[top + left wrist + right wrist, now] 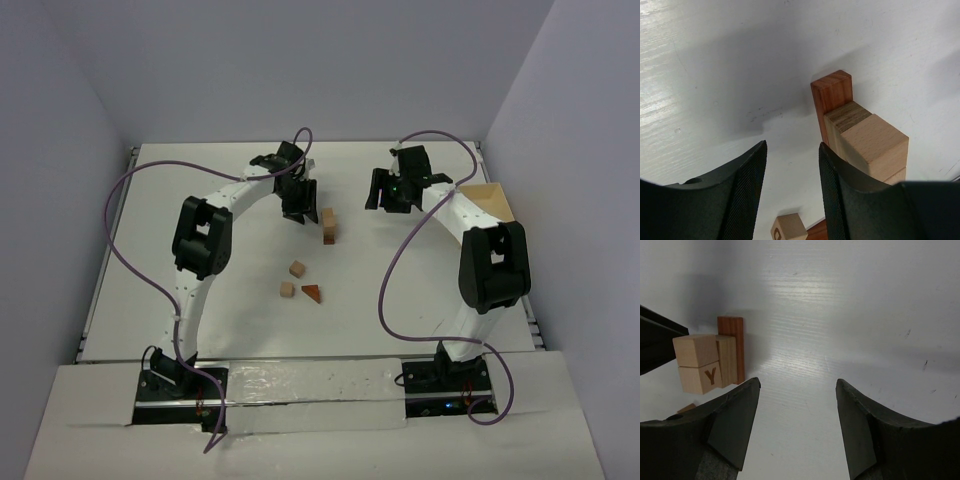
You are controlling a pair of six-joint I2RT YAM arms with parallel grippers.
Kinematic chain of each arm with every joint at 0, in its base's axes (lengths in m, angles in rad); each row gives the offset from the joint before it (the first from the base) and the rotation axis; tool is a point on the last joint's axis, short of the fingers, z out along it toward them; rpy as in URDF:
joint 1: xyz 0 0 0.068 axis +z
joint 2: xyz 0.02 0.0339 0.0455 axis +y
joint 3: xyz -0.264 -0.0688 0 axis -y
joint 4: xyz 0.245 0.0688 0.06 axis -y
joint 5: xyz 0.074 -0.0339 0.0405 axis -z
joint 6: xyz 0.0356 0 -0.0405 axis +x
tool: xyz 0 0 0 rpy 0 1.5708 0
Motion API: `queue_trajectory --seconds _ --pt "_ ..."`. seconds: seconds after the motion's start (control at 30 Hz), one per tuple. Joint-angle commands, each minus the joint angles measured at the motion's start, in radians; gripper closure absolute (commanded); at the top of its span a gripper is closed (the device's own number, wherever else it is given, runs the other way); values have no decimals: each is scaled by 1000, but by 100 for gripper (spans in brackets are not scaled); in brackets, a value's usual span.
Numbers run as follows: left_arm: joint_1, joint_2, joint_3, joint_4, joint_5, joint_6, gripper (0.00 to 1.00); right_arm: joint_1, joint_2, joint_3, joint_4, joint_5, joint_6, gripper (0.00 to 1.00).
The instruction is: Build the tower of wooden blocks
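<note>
Tool, left (297, 212): jaws apart with nothing between them, desk and a loose tan cube showing through the gap. It hangs low at the far middle of the desk, just left of the tower. In its wrist view (792, 150) the right finger (840, 190) is close beside the column, and whether they touch cannot be told.
Tool, right (393, 200): jaws wide apart and empty (797, 385). It is right of the tower, with open desk between them.
Tower (329, 226): a narrow column of tan and reddish-brown blocks standing between the two tools. The left wrist view (867, 142) shows a long, flat reddish-brown block (832, 92) at its far end and tan cubes nearer the camera. In the right wrist view (707, 362) one tan face carries the letter Y (712, 375).
Wood blocks, loose: two tan cubes (287, 290) and a reddish-brown wedge (312, 293) lie nearer than the tower. The wedge is just right of the nearer tan cube.
Box (490, 200): pale wood, at the far right edge.
Desk (200, 170): white.
</note>
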Motion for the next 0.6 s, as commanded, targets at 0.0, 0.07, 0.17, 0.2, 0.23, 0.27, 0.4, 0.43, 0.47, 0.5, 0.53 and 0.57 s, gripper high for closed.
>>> queue_trajectory --seconds 0.0,0.07,0.17,0.2,0.23,0.27,0.4,0.43,0.47,0.5,0.53,0.57 --pt "-9 -66 30 17 21 8 47 -1 -14 -12 14 -6 6 30" --pt "-9 -72 23 18 17 8 49 -1 -15 -13 15 -5 6 30" --pt "-8 -87 -2 22 7 -1 61 0 -19 -15 18 -6 6 30" --pt "-6 -97 -18 27 2 -3 66 0 -20 -15 18 -6 7 30" --pt "-3 -106 -30 32 -4 -5 69 0 -20 -16 18 -6 6 30" --pt "3 -120 -47 35 -9 -9 71 0 -21 -16 18 -7 5 30" --pt "32 -184 -144 61 -21 -5 78 0 -28 -21 22 -16 6 30" --pt "41 -206 -156 66 -31 1 80 -1 -30 -22 23 -17 6 30" --pt "45 -216 -168 66 -46 3 82 0 -31 -22 23 -19 6 30" --pt "47 -228 -184 64 -63 8 84 0 -34 -22 24 -20 6 30" --pt "51 -251 -199 72 -64 24 79 1 -36 -21 25 -21 6 30" --pt "56 -269 -212 81 -69 26 77 3 -37 -21 24 -23 6 30"
